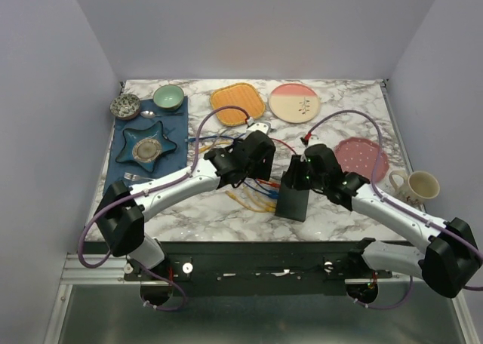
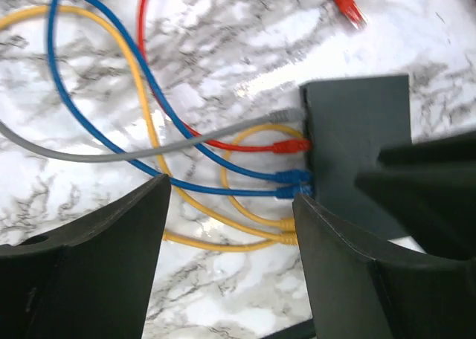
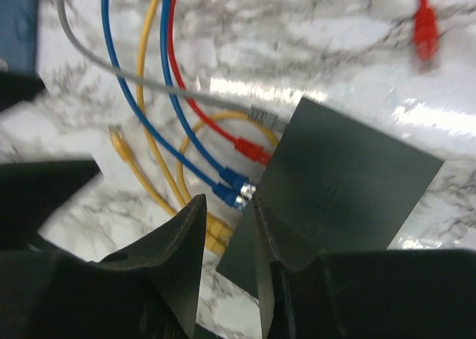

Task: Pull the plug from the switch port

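Beside the switch (image 2: 357,131), left tool (image 2: 230,190) released wide, right tool (image 3: 229,203) parted, empty; best pinch plug (image 2: 294,177) squarely, pull straight.

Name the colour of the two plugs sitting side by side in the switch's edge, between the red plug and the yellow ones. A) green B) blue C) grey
B: the left wrist view shows two blue plugs pushed into the edge of the switch, just below the red plug and above the yellow plugs.
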